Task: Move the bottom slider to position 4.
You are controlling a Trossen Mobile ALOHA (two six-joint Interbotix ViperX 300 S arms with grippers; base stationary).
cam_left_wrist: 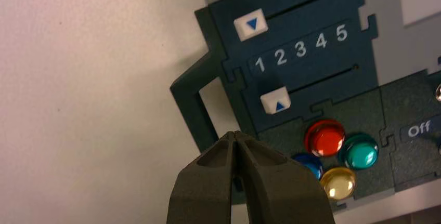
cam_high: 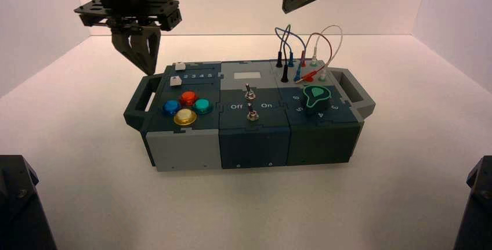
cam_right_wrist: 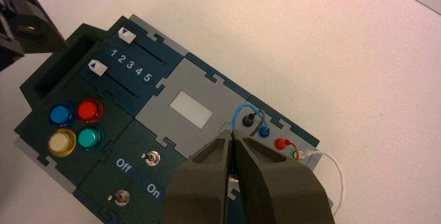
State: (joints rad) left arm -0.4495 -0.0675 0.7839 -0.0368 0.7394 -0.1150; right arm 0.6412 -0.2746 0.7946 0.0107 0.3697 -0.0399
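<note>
The bottom slider (cam_left_wrist: 274, 101), a small white square knob with a blue triangle, sits at the numeral 1 end of its dark slot, next to the coloured buttons; it also shows in the high view (cam_high: 176, 80) and the right wrist view (cam_right_wrist: 98, 67). The printed numeral 4 (cam_left_wrist: 321, 40) lies in the row 1 2 3 4 5 between the two slots. My left gripper (cam_left_wrist: 235, 134) is shut and empty, hovering above the box's left handle (cam_high: 138, 100), short of the slider; it shows in the high view (cam_high: 146, 69). My right gripper (cam_right_wrist: 231, 134) is shut and empty, raised high over the box's back (cam_high: 288, 7).
The twin white slider knob (cam_left_wrist: 250, 24) sits at the 1 end of the far slot. Red (cam_left_wrist: 325, 137), teal (cam_left_wrist: 360, 152), blue (cam_left_wrist: 310, 165) and yellow (cam_left_wrist: 338, 182) round buttons lie beside the bottom slider. Two toggle switches (cam_high: 249, 93), a green knob (cam_high: 317, 97) and looping wires (cam_high: 301, 47) fill the rest.
</note>
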